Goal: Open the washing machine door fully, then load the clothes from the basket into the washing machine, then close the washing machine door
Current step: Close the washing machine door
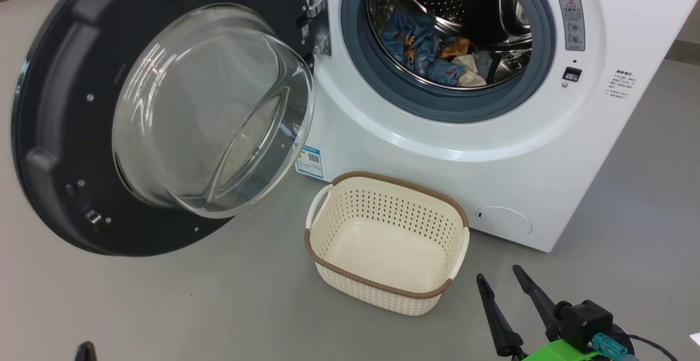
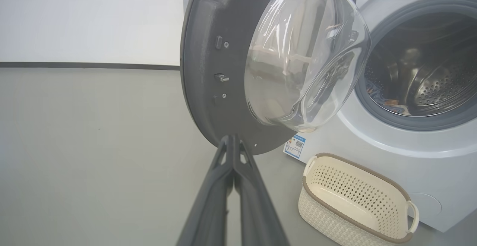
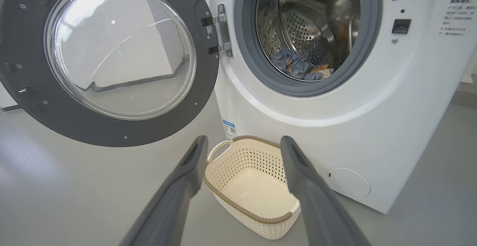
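Note:
The washing machine [image 1: 492, 147] stands with its door [image 1: 60, 131] swung wide to the left, the glass bowl facing me. The clothes [image 1: 432, 54], blue, orange and cream, lie in the steel drum; they show too in the right wrist view [image 3: 298, 65]. The cream basket [image 1: 377, 273] sits on the floor before the machine with nothing in it. My left gripper [image 2: 233, 138] is shut, fingertips pressed together just below the door's lower rim [image 2: 208, 89], holding nothing. My right gripper [image 1: 497, 280] stands open at the lower right, right of the basket [image 3: 253, 197].
Grey floor [image 1: 219, 306] spreads around the machine and basket. A white wall with a dark skirting strip [image 2: 89, 65] runs behind the door. The door's latch [image 2: 222, 77] juts from its inner edge.

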